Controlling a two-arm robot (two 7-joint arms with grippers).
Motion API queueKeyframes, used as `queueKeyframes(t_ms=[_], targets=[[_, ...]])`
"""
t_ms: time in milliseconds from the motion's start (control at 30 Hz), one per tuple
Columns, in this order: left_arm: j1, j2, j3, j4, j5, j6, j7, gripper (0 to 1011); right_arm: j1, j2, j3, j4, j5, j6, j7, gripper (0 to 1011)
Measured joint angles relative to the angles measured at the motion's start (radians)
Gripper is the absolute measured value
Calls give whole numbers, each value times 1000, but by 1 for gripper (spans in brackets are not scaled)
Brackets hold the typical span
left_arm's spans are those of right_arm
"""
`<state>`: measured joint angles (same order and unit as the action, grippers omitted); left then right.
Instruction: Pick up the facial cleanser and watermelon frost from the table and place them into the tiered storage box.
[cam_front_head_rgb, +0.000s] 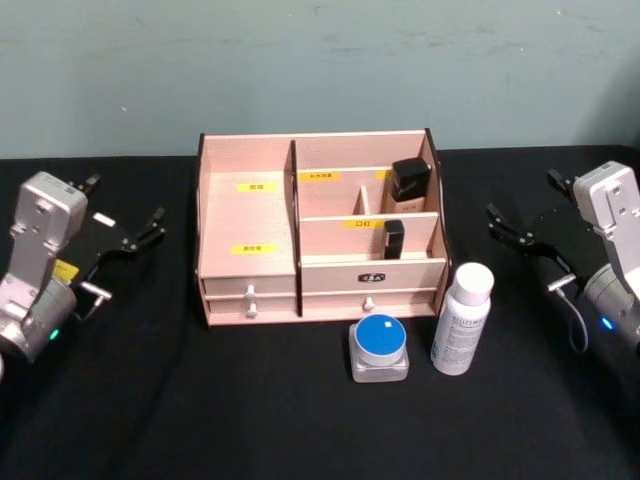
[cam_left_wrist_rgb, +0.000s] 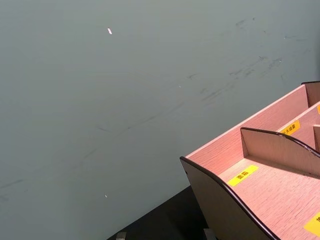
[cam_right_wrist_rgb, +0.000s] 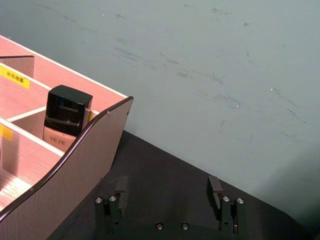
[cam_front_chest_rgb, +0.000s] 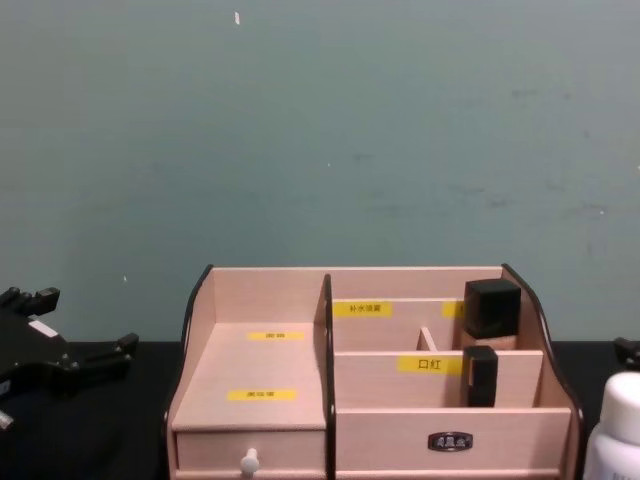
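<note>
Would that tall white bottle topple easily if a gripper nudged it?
Probably: the white bottle stands upright, tall and narrow, so a push near its cap could tip it, then it may roll. Its smooth round body looks rigid but possibly slippery. The right gripper, open and nearest, would likely do best gripping mid-body.

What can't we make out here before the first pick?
White bottle: print too small in head view; chest view's lower right corner crops it.
Blue-lidded jar: head view, no readable name, so cleanser versus frost unsettled.
Tiered storage box: drawer contents hidden behind shut fronts.
Left gripper: left wrist view's bottom edge crops all but fingertips.
</note>
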<state>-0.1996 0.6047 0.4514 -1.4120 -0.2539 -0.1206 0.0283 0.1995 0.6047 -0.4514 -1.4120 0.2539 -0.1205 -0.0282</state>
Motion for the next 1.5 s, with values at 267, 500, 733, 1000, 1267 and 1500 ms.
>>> queueKeyframes(t_ms=[267,500,733,1000,1267,1500], targets=[[0,0,0,0,0,0,0,1001,-25,-1,31,-20,11,9,8,1002],[0,0,0,0,0,0,0,1001,-110,38,78,-127,30,27,16,1002],[0,0,0,0,0,0,0,1001,-234,103,136,-270,57,38,35,1002],[0,0,0,0,0,0,0,1001,-405,178,233,-423,66,34,16,1000],[0,0,0,0,0,0,0,1001,-570,226,337,-540,94,-4,16,1002],[0,0,0,0,0,0,0,1001,-715,248,426,-625,151,-51,57,1002]])
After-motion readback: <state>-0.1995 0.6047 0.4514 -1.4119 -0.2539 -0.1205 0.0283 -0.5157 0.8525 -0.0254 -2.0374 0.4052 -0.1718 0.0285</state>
